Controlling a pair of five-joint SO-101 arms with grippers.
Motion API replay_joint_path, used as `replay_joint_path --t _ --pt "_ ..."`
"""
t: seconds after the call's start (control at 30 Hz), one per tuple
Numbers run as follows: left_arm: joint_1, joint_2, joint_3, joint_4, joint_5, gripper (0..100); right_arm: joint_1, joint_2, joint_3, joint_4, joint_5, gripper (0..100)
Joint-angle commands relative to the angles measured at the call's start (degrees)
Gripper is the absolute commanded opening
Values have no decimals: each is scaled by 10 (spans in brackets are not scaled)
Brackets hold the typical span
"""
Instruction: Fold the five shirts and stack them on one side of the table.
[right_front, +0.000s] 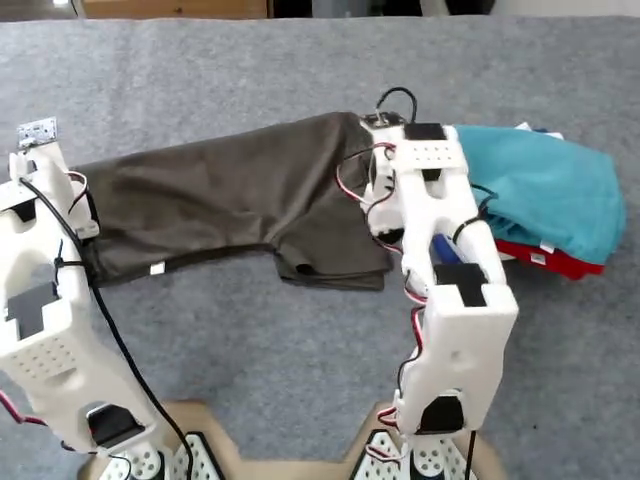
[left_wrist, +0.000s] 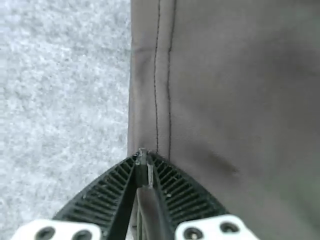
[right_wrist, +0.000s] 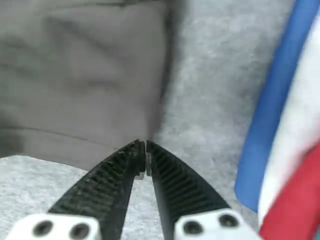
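You are mid-fold on the dark shirt (right_front: 230, 200), and the stack (right_front: 585, 235) is already begun. A teal shirt (right_front: 530, 180) lies on top of a red shirt (right_front: 555, 262) there, and a blue edge (right_wrist: 270, 125) shows in the pile as well; how many it holds I cannot count.

The dark shirt lies on the grey desk (right_front: 250, 70) just beside the stack and stretches away from it toward the left arm (right_front: 40, 320). The part of it near the stack is doubled over and rumpled.

The left jaws are pressed together on the stitched hem at the end farthest from the stack, pinching the cloth. The right jaws, on the right arm (right_front: 450, 300), are pressed together too, at the shirt's corner nearest the stack. The cloth lies below their tips and is not caught.

With only the left end in hand, I judge the next move is yours to make with the right jaws: open them and grasp the cloth, then move both arms in step. Keep the cloth taut between them, lay one edge squarely over the other, and let go only once it lies flat. Watch the left jaws' pinch on the hem, since a jerk could pull it free.
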Motion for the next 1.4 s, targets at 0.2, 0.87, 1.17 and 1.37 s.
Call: replay_joint_path --t 0.2,0.87,1.17,1.37 --pt "-7 -138 0 58 -4 29 -6 -176 1 49 71 15" --pt "14 -594 431 -30 -54 29 -204 -475 327 112 458 19" --pt "106 -663 683 -259 25 30 -226 -482 394 35 434 150" --pt "102 -664 746 -353 77 30 -211 -391 393 -48 475 152"
